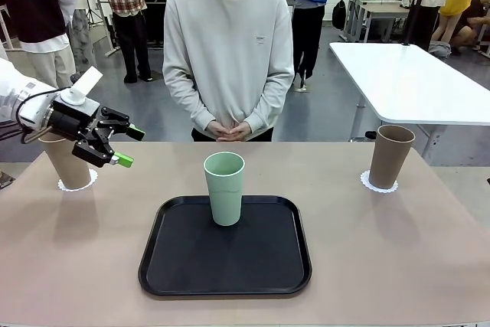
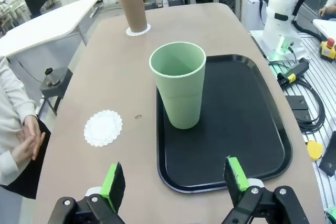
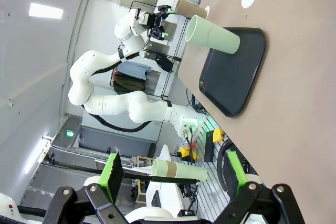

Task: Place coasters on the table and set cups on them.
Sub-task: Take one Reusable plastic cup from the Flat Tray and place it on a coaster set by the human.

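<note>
Two brown cups [image 1: 389, 155] already stand on doilies [image 1: 380, 183] at the table's [image 1: 383, 266] ends. We judge one step remains: the green cup [image 1: 224, 188] sits on the tray [image 1: 176, 266], its doily [image 2: 103, 127] bare nearby. Our left claw [image 1: 126, 145] hangs open and empty, and our right claw [image 3: 173, 172] too.

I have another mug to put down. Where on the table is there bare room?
Free: the tan table between the black tray and the right brown cup, and the near edge. An empty coaster lies beyond the tray. Crowded: the left side, by the left gripper.
</note>
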Available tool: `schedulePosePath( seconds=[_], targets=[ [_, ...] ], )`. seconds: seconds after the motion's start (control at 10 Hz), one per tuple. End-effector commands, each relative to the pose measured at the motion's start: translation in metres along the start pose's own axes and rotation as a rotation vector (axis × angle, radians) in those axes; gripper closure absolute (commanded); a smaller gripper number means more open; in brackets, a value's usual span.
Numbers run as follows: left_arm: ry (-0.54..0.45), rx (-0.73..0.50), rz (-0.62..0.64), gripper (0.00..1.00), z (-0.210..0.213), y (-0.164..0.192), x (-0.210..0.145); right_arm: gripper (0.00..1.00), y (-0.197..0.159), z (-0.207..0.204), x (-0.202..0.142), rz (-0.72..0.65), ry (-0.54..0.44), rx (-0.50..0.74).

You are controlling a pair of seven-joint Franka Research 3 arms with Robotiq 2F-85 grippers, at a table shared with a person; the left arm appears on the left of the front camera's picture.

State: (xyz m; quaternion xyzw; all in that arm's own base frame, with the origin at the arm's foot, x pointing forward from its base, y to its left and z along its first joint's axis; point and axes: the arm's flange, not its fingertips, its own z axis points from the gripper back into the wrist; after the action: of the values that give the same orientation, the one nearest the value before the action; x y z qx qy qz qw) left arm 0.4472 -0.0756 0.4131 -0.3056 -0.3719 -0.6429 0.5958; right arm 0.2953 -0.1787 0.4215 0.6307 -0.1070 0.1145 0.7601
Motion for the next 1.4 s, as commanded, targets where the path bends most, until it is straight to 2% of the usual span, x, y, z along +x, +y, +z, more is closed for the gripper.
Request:
schedulePosePath(
  seconds=[0.0,0.3,0.4,0.6,0.9,1.3],
  targets=[
    [-0.032,0.021,-0.059,0.0,-0.004,0.002,0.001,0.0,-0.001,-0.001,-0.002,0.004,0.0,0.009],
    [-0.01,0.007,-0.028,0.0,0.0,0.001,0.001,0.0,-0.001,-0.001,-0.002,0.004,0.0,0.009],
    [-0.026,0.008,-0.077,0.0,-0.007,-0.003,-0.005,0.0,-0.001,-0.001,-0.002,0.004,0.0,0.009],
    [-0.04,0.048,-0.065,0.0,-0.02,-0.005,-0.014,0.0,-0.001,-0.001,-0.002,0.004,0.0,0.009],
    [-0.109,0.072,-0.098,0.0,-0.04,-0.003,-0.025,0.0,-0.001,-0.001,-0.002,0.004,0.0,0.009],
    [-0.174,0.074,-0.068,0.0,-0.06,0.01,-0.039,0.0,-0.001,-0.001,-0.002,0.004,0.0,0.009]
  ],
)
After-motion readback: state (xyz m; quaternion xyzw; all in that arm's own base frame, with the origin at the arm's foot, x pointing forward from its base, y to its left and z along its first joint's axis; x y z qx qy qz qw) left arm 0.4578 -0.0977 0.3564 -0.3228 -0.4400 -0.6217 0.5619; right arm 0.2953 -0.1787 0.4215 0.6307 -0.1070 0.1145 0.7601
